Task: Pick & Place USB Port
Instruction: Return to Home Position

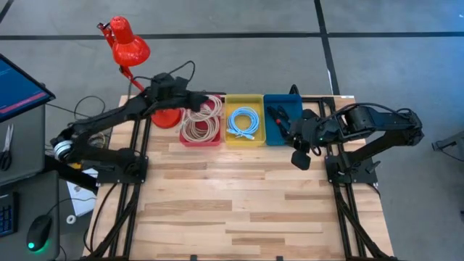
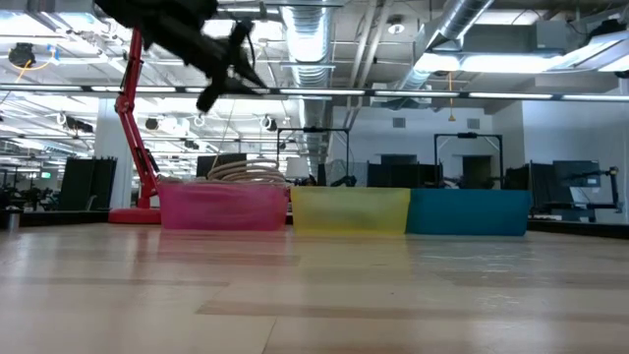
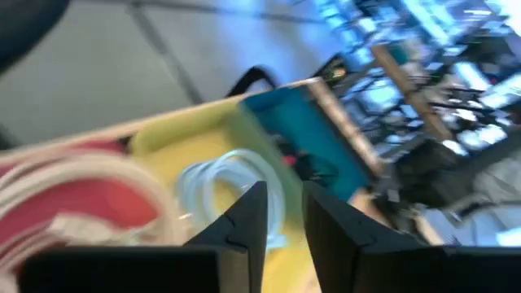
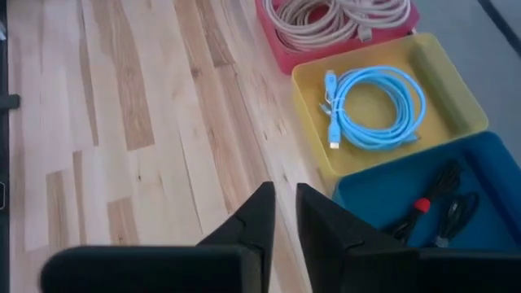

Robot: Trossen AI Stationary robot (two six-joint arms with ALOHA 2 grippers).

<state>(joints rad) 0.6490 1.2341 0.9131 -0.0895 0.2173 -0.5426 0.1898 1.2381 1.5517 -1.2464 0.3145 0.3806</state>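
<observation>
Along the table's far edge, the red bin (image 1: pixel 199 143) holds coiled beige cables (image 1: pixel 201 127) beneath the left gripper (image 3: pixel 284 195), its jaws nearly together and empty. The yellow bin (image 1: pixel 244 98) holds a light-blue cable (image 1: pixel 245 122). The blue bin (image 1: pixel 287 104) holds black cables (image 4: pixel 441 213), with the right gripper (image 4: pixel 285 195) just beside it, its jaws likewise nearly together.

Three bins (image 2: pixel 349 211) in a row at the table (image 1: pixel 239 210)'s far edge hold cables (image 1: pixel 244 122)

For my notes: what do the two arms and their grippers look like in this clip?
The left arm and right arm are dark, jointed links. A black cable loops off the left arm. The left gripper and right gripper each end in two dark, flat, tapering fingers. No markings show.
</observation>
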